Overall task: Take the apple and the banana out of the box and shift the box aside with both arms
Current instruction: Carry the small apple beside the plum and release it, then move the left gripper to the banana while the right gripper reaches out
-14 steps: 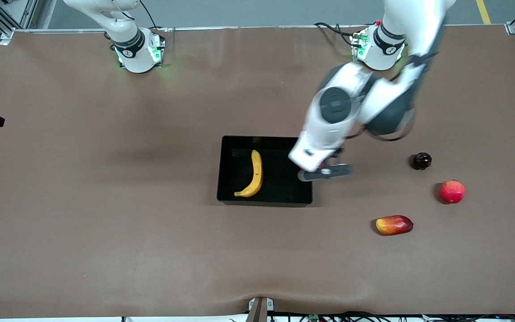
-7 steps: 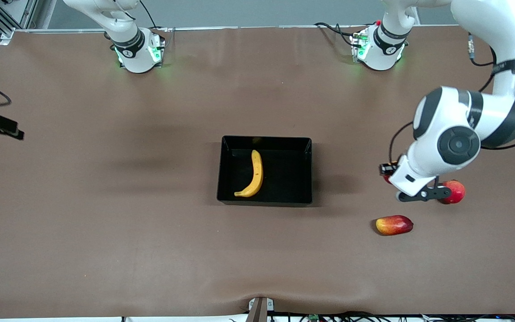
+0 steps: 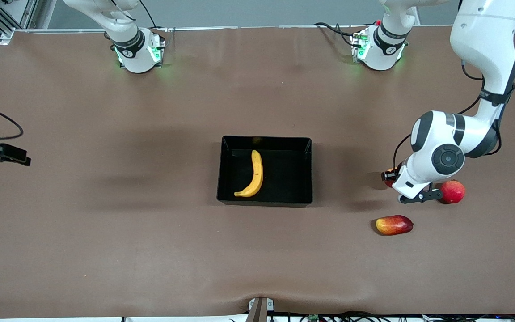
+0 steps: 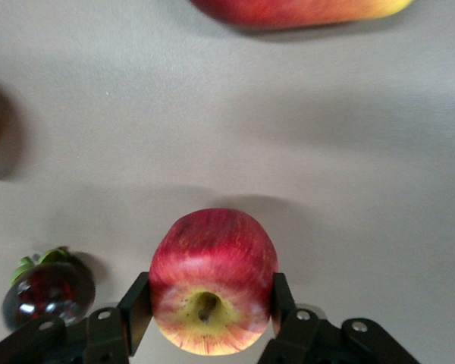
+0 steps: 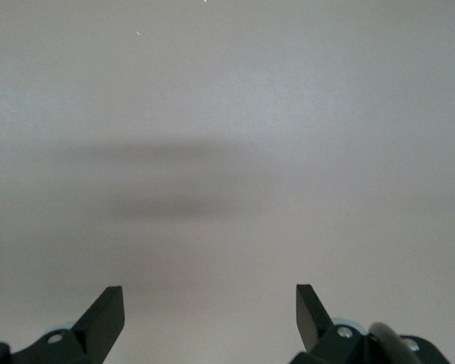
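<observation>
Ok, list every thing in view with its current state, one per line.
banana: lying in the tray.
black tray: on the table, holds only the banana.
small apple: between the left claw's fingers, stem end toward the wrist camera.
left claw: shut on the small apple.
right claw: open, holds nothing, over bare table.
mango-like fruit: lying loose on the table.
larger red fruit: loose on the table.

No readable text, labels or numbers anywhere.

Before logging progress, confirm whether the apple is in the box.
No: the box holds only the banana; the apple sits between the left gripper fingers.
</observation>
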Robot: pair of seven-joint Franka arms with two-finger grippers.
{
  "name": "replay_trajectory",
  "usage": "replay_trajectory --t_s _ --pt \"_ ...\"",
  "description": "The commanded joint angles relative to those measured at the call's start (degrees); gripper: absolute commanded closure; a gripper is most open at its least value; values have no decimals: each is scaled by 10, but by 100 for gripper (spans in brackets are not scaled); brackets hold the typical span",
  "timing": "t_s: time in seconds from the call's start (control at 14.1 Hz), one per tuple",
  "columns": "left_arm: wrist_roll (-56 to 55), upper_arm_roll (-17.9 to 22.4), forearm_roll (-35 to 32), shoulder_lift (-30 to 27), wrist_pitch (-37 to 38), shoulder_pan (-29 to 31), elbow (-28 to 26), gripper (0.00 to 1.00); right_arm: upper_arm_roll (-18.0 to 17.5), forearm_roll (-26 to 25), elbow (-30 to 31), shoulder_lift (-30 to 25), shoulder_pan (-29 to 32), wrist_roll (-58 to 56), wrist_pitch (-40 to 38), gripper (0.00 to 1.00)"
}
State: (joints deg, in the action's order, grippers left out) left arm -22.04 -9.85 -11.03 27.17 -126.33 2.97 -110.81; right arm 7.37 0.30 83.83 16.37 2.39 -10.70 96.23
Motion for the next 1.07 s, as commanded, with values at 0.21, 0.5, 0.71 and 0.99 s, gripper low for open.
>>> replay_trajectory --t_s 0.21,0.5,0.71,0.99 --pt "-12 -9 -15 -4 -8 16 3 0 -2 -16 -12 37 14 -12 23 0" --pt "-16 -74 3 -92 59 12 16 0 -3 19 -7 36 17 8 18 0" --pt "-109 -177 3 -88 135 5 86 0 -4 35 -6 34 10 32 -16 0" --pt "-222 -207 -6 14 136 -118 200 0 -5 47 -4 33 -24 114 -60 0"
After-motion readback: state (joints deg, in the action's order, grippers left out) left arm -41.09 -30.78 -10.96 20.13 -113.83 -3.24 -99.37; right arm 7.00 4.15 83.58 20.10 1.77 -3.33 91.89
